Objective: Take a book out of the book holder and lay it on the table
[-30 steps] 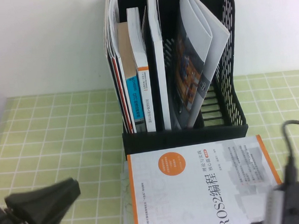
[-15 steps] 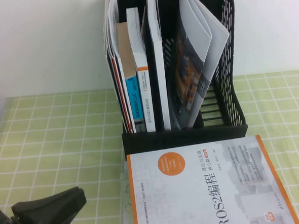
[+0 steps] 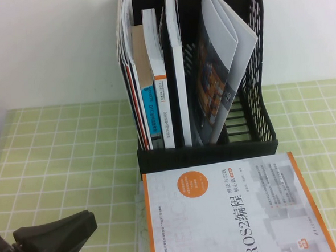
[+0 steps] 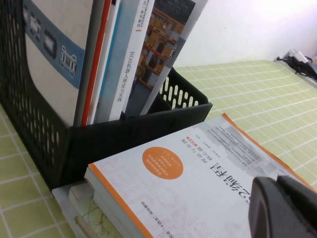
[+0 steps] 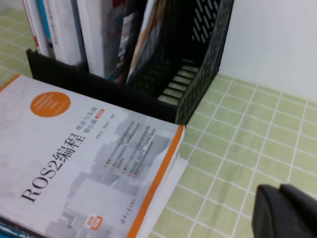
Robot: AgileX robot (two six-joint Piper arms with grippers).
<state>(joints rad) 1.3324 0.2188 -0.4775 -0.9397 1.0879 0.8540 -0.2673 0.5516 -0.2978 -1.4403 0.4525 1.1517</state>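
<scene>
A black mesh book holder (image 3: 209, 151) stands at the back of the green-checked table, with several books upright in it and a grey magazine (image 3: 222, 71) leaning in its right slot. A white and orange "ROS2" book (image 3: 230, 213) lies flat on the table in front of the holder, on top of other flat books. My left gripper (image 3: 77, 226) is at the lower left, shut and empty, left of the flat book. In the left wrist view it (image 4: 275, 181) shows in front of the book (image 4: 188, 183). My right gripper (image 5: 280, 188) is shut and empty over bare table, right of the book (image 5: 84, 163), and out of the high view.
A white wall rises behind the holder (image 5: 198, 59). The green tablecloth (image 3: 55, 150) is bare left and right of the holder. A cable with a white plug (image 4: 299, 57) lies at the table's far edge in the left wrist view.
My right arm has drawn back out of the high view's lower right corner, baring the whole flat book. My left gripper shifted slightly right, then held still.
</scene>
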